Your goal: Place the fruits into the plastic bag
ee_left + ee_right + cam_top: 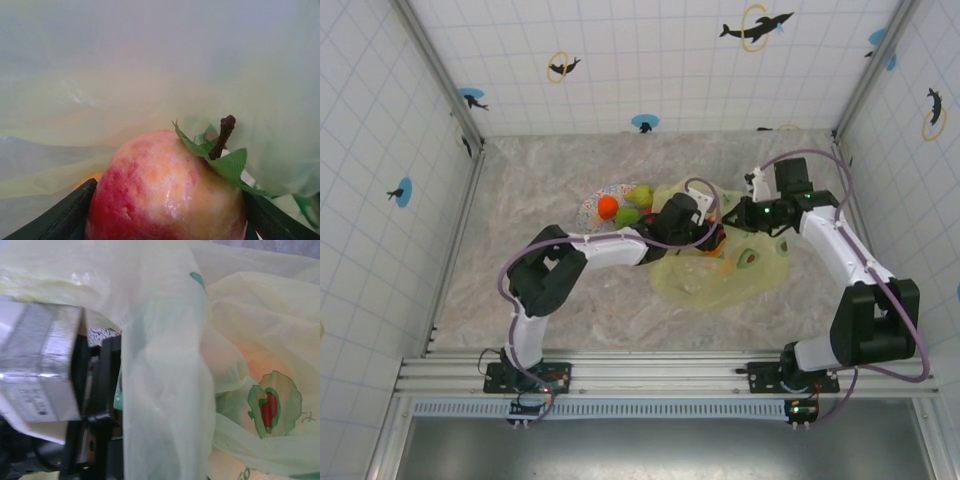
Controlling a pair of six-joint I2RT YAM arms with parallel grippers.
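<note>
Clamped across its widest part between the dark fingers of the left gripper (167, 222): a red apple (165, 190), stem and cloth leaf pointing up and to the right. Looks hard, glossy and light, a hollow toy by the sheen. Probably slippery on the round flanks, so best held around the belly as here, never by stem or leaf. Sits just inside the mouth of the plastic bag (150, 65), with translucent film ahead, above and to both sides.

From above: left gripper (705, 232) reaching into the plastic bag (720, 285) at its plate-side edge, near the middle of the table.

Bag itself: thin, crinkly, limp, no shape of its own. Likely to sag over the opening unless lifted by an edge. Best taken by a gathered fold at the rim.

Pinched tight on the bag's rim right beside the left gripper, judging by the bunched film running down the right wrist view: the right gripper (748, 213).

Lying on the patterned plate (586, 210) just left of the bag: an orange fruit (608, 207), a green pear (641, 194), a green apple (627, 216). Equally smooth and round, apt to roll if nudged
</note>
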